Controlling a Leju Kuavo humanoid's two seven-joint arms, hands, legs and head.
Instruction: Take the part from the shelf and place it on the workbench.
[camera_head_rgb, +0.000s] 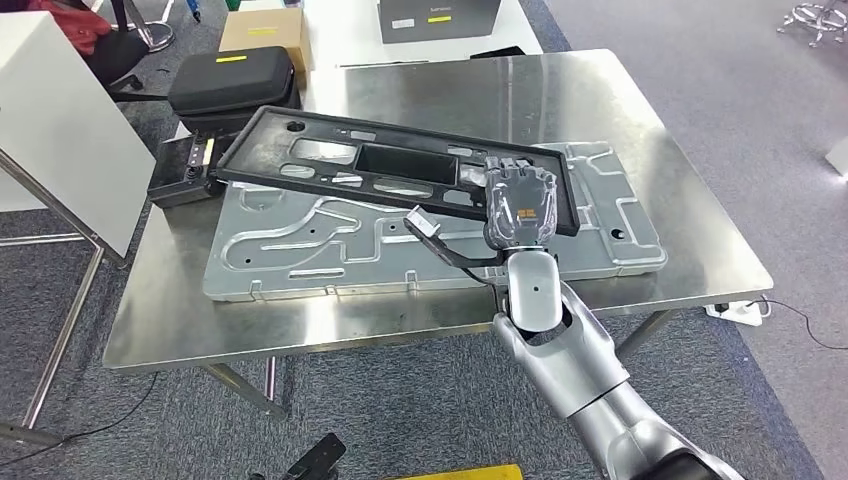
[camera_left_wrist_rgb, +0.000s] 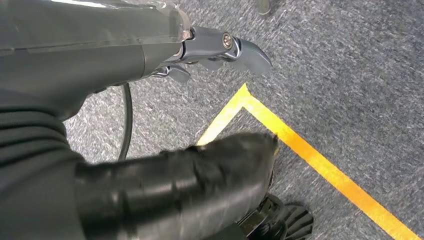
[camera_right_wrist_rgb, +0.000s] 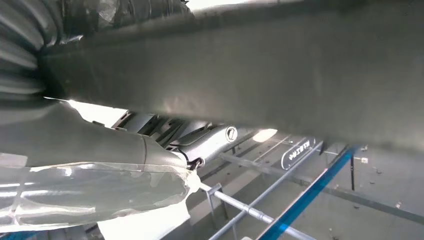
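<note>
A long black plastic frame part (camera_head_rgb: 330, 160) lies tilted above a silver pressed-metal panel (camera_head_rgb: 320, 255) on the steel workbench (camera_head_rgb: 620, 110). My right hand (camera_head_rgb: 520, 205) grips the part's near edge toward its right end, fingers over the top. In the right wrist view the part's dark underside (camera_right_wrist_rgb: 260, 75) runs across the picture, with the thumb (camera_right_wrist_rgb: 210, 142) beneath it. Whether the part's left end touches the panel I cannot tell. My left hand (camera_left_wrist_rgb: 215, 52) hangs over grey carpet, its fingers apart and holding nothing.
A black zip case (camera_head_rgb: 235, 80) and a cardboard box (camera_head_rgb: 262, 32) sit beyond the bench's far left corner, and a small black device sits on the bench's left edge. A white board (camera_head_rgb: 60, 130) stands at the left. Yellow floor tape (camera_left_wrist_rgb: 320, 165) crosses the carpet.
</note>
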